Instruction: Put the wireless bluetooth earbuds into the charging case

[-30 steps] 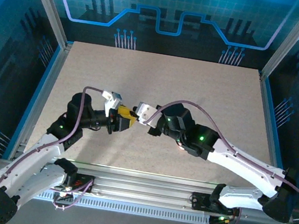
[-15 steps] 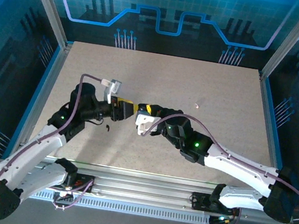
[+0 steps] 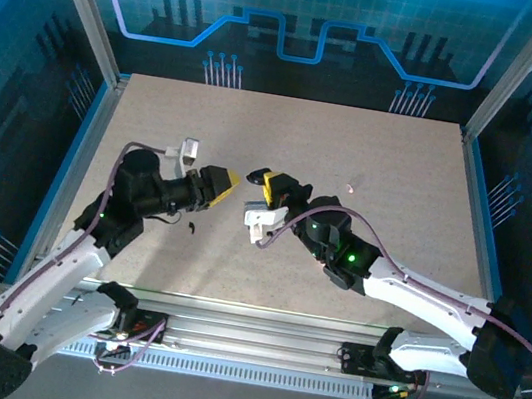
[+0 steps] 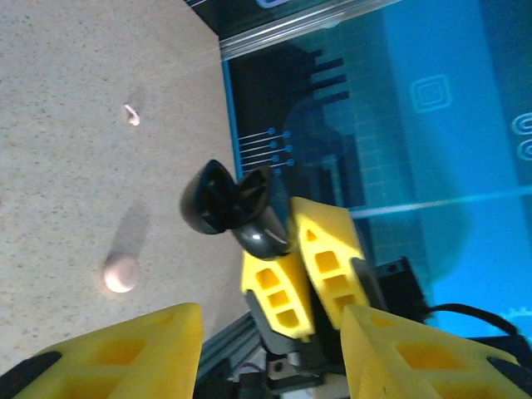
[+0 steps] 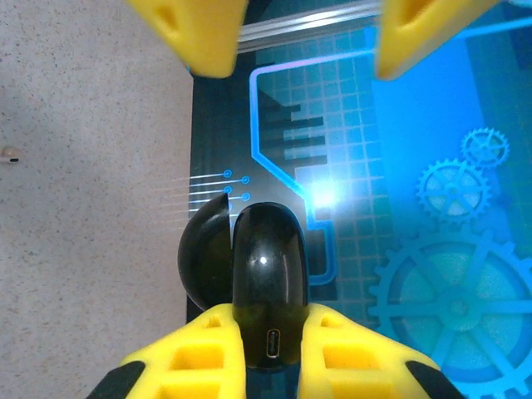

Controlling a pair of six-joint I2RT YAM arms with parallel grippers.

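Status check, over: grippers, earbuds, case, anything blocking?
Left gripper open, empty, facing the case. Right gripper shut on charging case, lid open. Small black piece, likely an earbud, on table near left gripper. Nothing between grippers.

Too small to identify from above: a black speck (image 3: 191,227) on the table (image 3: 376,146), on the near side of the left gripper (image 3: 228,181). Blurred in the left wrist view: a pink blob (image 4: 120,274). Lower end of the charging case (image 5: 266,249) hidden between the fingers (image 5: 199,353) of the right gripper (image 5: 270,324); inside not visible.
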